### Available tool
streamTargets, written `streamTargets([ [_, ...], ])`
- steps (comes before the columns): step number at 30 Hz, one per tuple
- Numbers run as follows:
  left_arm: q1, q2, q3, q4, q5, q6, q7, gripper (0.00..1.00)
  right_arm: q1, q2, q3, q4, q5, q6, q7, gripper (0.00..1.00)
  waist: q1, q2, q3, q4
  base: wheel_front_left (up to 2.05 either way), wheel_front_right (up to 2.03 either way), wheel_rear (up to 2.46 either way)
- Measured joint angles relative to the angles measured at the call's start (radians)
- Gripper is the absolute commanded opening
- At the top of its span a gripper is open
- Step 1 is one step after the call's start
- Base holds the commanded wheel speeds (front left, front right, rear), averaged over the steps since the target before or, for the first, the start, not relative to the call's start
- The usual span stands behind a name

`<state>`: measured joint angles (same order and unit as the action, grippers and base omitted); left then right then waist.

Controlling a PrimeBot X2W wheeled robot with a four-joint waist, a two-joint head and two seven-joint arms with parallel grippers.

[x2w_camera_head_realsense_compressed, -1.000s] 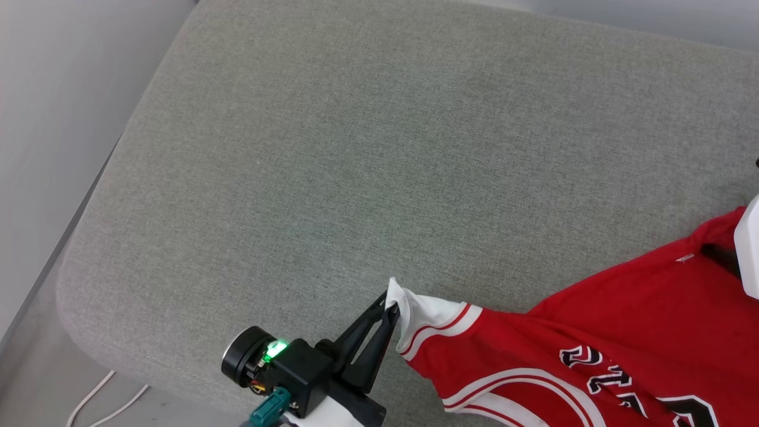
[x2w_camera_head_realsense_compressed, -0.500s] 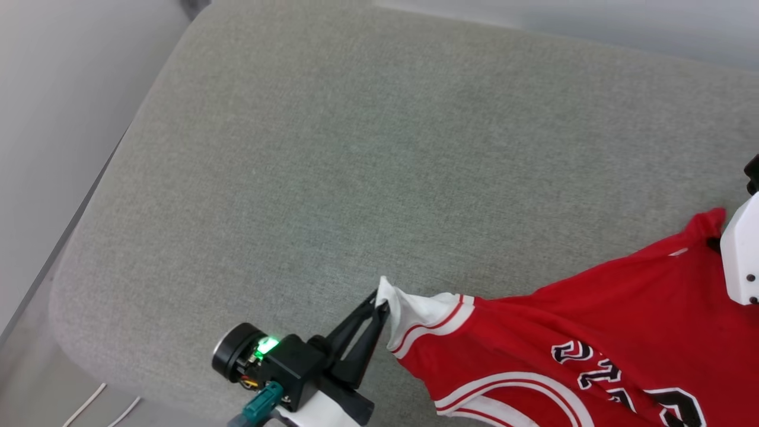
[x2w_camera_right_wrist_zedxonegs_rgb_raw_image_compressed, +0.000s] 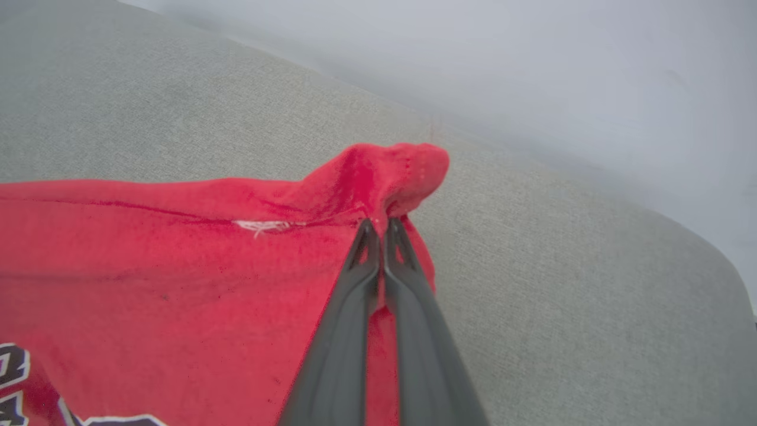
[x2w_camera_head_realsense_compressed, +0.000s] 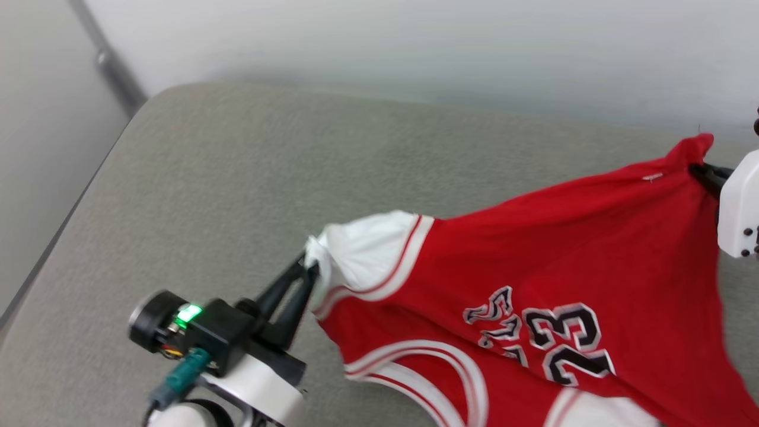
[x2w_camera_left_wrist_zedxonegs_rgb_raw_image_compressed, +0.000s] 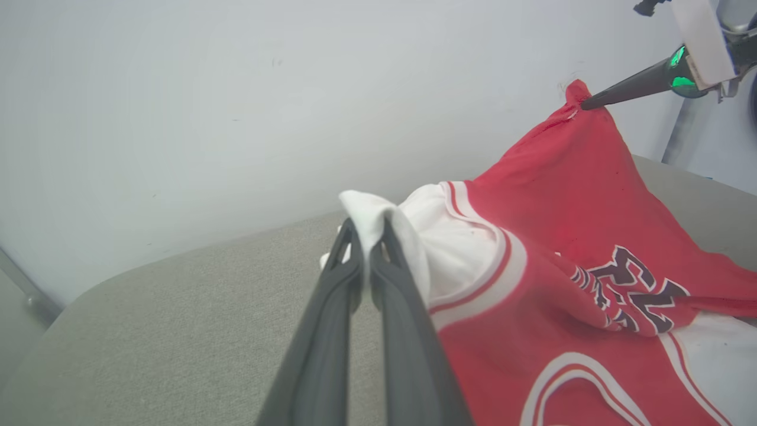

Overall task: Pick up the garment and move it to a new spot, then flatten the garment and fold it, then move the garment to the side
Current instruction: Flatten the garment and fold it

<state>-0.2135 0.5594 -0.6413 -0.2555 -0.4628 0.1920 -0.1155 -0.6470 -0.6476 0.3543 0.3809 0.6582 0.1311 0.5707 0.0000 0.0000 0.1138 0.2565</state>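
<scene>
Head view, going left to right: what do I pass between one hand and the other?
Left hand → white sleeve → black "23" lettering → right hand. Both hands are shut, pinching the garment.

Jersey and both grippers, partly lost to edges and folds

In the head view the jersey [x2w_camera_head_realsense_compressed: 533, 249] runs off the bottom and right edges. A white patch [x2w_camera_head_realsense_compressed: 599, 412] at the bottom edge is cropped too far to tell which part it is, and the crumpled word [x2w_camera_head_realsense_compressed: 495, 323] beside the "23" [x2w_camera_head_realsense_compressed: 569, 344] is only partly legible. The left gripper [x2w_camera_head_realsense_compressed: 309, 265] has its fingertips buried in the white sleeve [x2w_camera_head_realsense_compressed: 362, 249], and its arm is cut by the bottom edge. The right gripper [x2w_camera_head_realsense_compressed: 704, 173] shows a sliver of dark finger behind red cloth, and its white housing [x2w_camera_head_realsense_compressed: 738, 207] is clipped by the right edge.
</scene>
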Motion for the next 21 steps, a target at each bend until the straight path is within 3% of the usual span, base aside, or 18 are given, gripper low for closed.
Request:
streamTargets([
  [12, -0.093, 0.147, 0.174, -0.132, -0.043, 0.033, 0.082, 0.00, -0.041, -0.044, -0.027, -0.218, 0.042, 0.000, -0.006, 0.00, 0.0000, 0.0000, -0.104, -0.171, 0.00, 0.00, 0.00],
  [21, -0.219, 0.229, 0.283, -0.181, -0.059, 0.030, 0.124, 0.00, -0.040, -0.028, -0.096, -0.393, 0.018, 0.000, -0.007, 0.00, 0.0000, 0.0000, -0.125, -0.271, 0.00, 0.00, 0.00],
])
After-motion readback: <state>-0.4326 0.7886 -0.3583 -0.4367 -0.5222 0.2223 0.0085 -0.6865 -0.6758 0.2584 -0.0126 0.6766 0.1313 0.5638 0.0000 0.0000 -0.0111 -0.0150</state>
